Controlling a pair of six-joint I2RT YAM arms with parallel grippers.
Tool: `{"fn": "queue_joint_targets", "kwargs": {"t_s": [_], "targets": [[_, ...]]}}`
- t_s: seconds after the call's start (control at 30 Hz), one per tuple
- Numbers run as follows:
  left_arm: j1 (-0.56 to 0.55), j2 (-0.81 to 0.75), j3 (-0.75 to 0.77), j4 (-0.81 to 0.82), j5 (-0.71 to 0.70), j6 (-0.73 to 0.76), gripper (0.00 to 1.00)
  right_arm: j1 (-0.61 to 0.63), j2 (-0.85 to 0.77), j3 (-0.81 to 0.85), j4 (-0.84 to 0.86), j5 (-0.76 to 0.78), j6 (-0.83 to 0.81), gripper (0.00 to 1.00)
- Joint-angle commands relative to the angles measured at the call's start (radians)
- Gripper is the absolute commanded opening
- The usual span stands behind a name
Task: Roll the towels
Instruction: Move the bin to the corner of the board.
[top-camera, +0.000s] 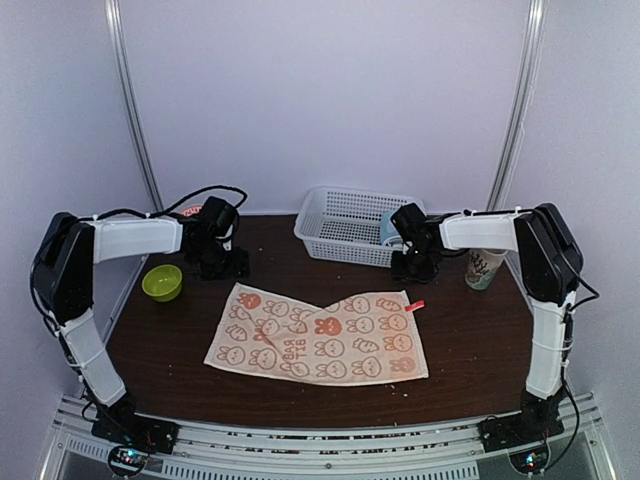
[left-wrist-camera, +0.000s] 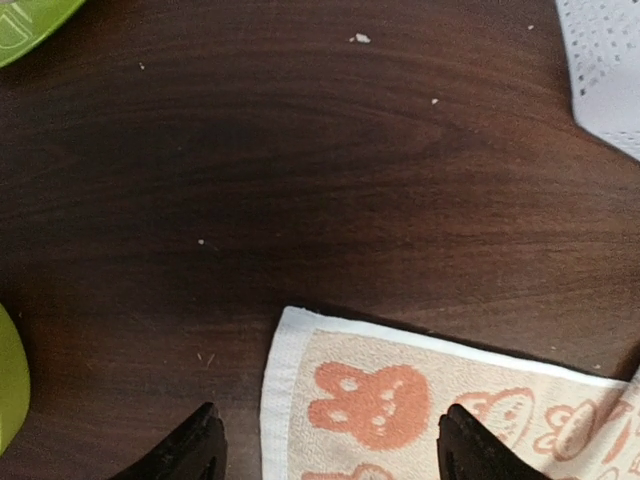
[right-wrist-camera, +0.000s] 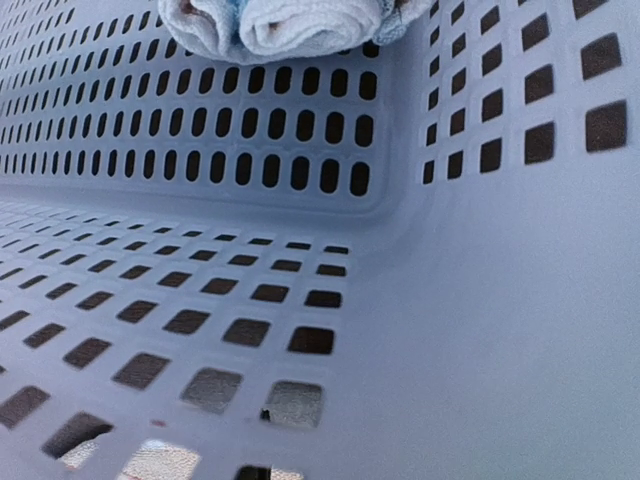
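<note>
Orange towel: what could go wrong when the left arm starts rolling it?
The towel lies uneven, its far edge dipping mid-way, so a roll may come out crooked. The open left gripper stands over one far corner only; pulling there may drag it. The bowl sits near that arm and might be knocked.

A lab test booth: plain white walls (top-camera: 330, 90), metal poles (top-camera: 135, 130), aluminium mounting rail (top-camera: 330, 442).
</note>
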Motion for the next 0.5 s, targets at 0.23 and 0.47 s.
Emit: {"fn": "queue_joint_targets", "kwargs": {"t_s": [0.23, 0.47], "targets": [[0.007, 0.102, 0.132, -0.059, -0.031, 0.049, 0.74, 0.005, 0.042, -0.057, -0.145, -0.014, -0.011, 0.42], [0.009, 0.082, 0.086, -0.020, 0.012, 0.026, 0.73, 0.009, 0.030, -0.095, -0.127, -0.030, 0.019, 0.34]]}}
